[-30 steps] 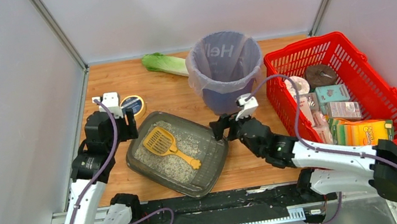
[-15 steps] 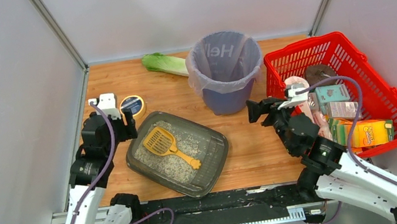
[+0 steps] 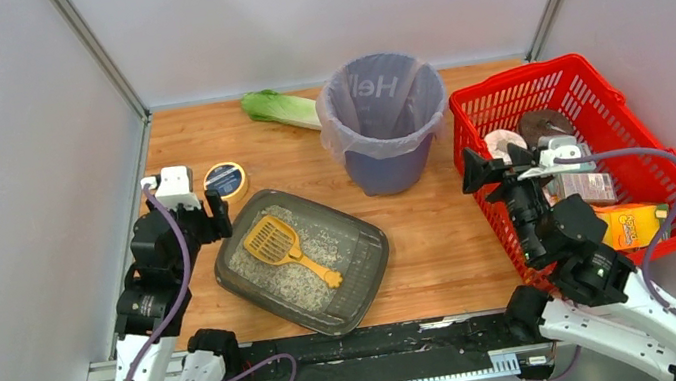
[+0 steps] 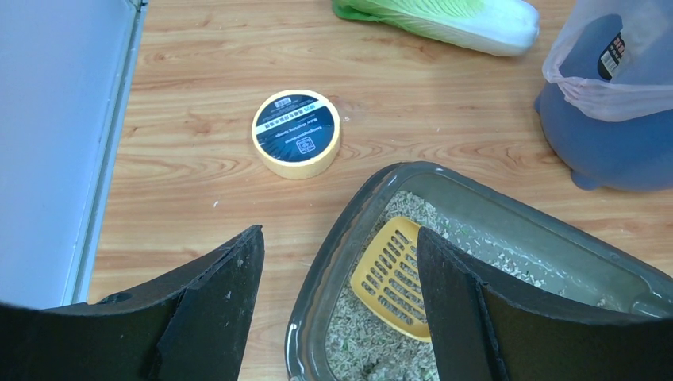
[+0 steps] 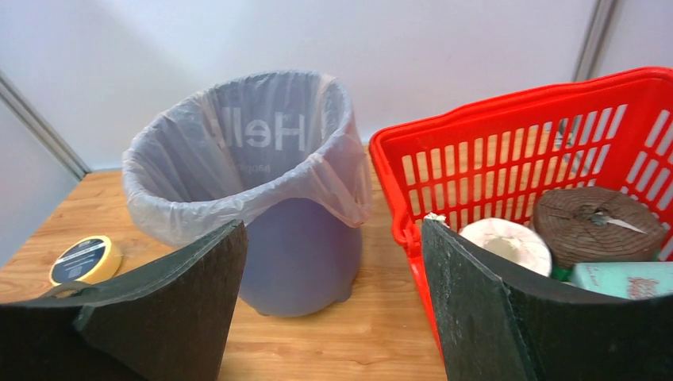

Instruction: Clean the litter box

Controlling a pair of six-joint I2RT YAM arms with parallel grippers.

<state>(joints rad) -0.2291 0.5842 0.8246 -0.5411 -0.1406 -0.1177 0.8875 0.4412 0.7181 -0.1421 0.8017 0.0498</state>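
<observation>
The right gripper (image 3: pixel 471 174), jaws apart like the left gripper (image 3: pixel 217 219), has withdrawn to the right edge, leaving the yellow scoop (image 3: pixel 283 244) ungrasped in the litter box (image 3: pixel 363 273).

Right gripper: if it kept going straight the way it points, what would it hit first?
Probably the purple bag-lined bin, dead ahead of the open right gripper. The red basket stands just beside that line, so depth leaves some doubt.
</observation>
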